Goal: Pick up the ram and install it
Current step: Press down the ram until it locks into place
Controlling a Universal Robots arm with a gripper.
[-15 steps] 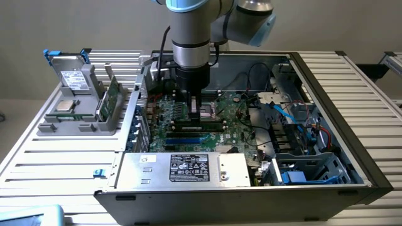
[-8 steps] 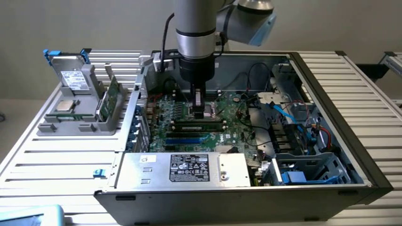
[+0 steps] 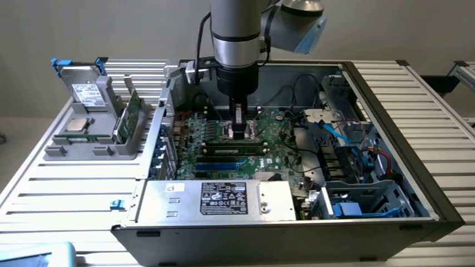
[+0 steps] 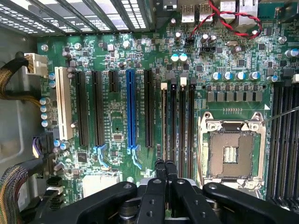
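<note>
Inside open computer case (image 3: 415,139), green motherboard (image 4: 117,70), slatted metal table (image 3: 67,189)

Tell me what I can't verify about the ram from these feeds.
- Exterior view: whether the ram is fully seated in its slot; the latches are too small to tell.
- Wrist view: the near ends of the memory slots; the shut pincer covers them.
- Exterior view: what the green board in the grey holder is; it is seen edge-on and the holder's wall hides its lower part.
</note>
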